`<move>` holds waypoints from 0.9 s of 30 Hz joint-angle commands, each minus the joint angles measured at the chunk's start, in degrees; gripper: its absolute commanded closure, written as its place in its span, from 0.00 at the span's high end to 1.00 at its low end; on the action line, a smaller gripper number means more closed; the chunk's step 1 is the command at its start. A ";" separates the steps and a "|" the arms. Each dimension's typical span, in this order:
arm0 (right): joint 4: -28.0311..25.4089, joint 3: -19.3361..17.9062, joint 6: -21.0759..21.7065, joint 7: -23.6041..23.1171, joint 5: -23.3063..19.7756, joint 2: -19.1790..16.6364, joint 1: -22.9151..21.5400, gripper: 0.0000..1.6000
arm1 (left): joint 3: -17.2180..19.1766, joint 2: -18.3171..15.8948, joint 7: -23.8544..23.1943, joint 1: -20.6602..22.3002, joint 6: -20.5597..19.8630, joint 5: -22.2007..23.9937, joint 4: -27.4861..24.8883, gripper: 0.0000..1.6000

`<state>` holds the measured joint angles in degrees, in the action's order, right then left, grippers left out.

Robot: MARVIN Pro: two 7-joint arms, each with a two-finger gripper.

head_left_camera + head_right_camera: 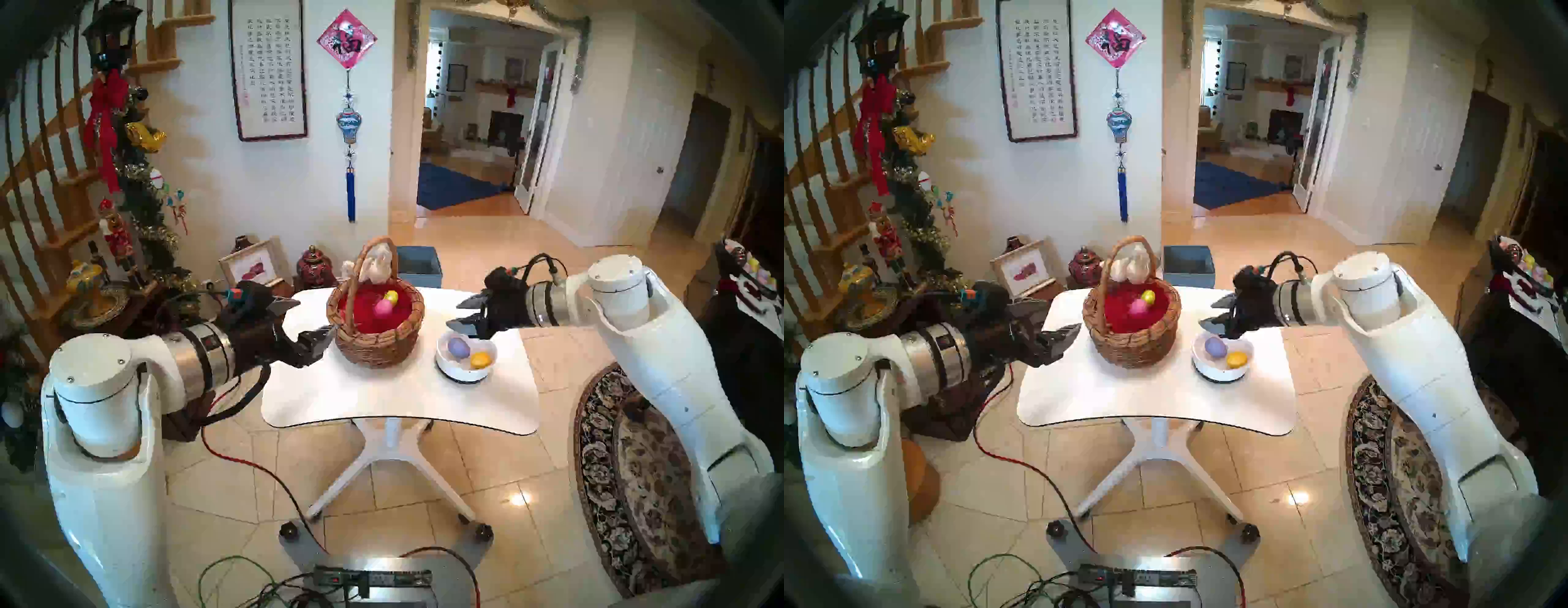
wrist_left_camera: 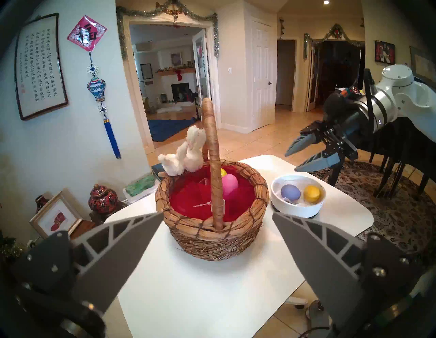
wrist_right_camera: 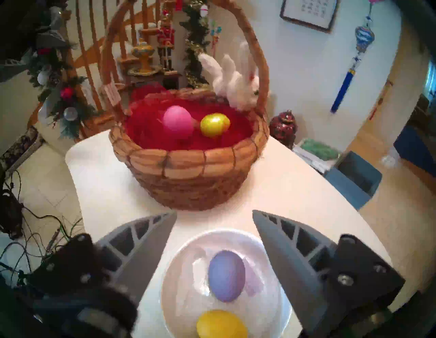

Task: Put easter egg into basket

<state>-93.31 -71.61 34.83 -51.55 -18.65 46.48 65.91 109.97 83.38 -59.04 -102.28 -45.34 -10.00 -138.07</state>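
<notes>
At centre frame on the white table [image 1: 382, 395], the basket [image 1: 375, 327] holds a pink egg [image 1: 383, 308] and a gold egg [image 1: 391, 296] on red lining; right of it, apart, a white bowl [image 1: 466, 368] near the table's right edge holds a purple egg [image 1: 458, 347] and a yellow egg [image 1: 480, 360]. Right gripper [image 1: 460, 314] hovers above the bowl, fingers apart and empty. Left gripper [image 1: 305, 318], fingers apart too, sits just left of the basket, bare tabletop below.

Basket [image 1: 375, 322] mid-table [image 1: 382, 403] holding pink egg [image 1: 383, 307], yellow egg [image 1: 391, 296]; white bowl [image 1: 466, 366] near right edge; right gripper [image 1: 460, 315] agape above bowl.
</notes>
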 commanded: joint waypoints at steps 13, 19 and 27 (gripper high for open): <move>0.27 0.32 2.20 2.11 0.35 -1.07 2.68 0.75 | -0.13 -0.05 -0.02 0.10 0.01 -0.01 -0.31 1.00; 1.22 1.33 2.40 2.25 0.65 -0.75 2.40 0.75 | -0.13 -0.05 -0.02 0.10 0.01 -0.01 -0.31 1.00; 1.68 2.08 2.57 2.42 1.03 -0.53 1.84 0.81 | -0.13 -0.05 -0.02 0.10 0.01 -0.01 -0.30 1.00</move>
<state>-91.54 -69.39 37.62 -49.04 -17.65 45.57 68.98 109.97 83.38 -59.04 -102.28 -45.34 -10.00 -138.07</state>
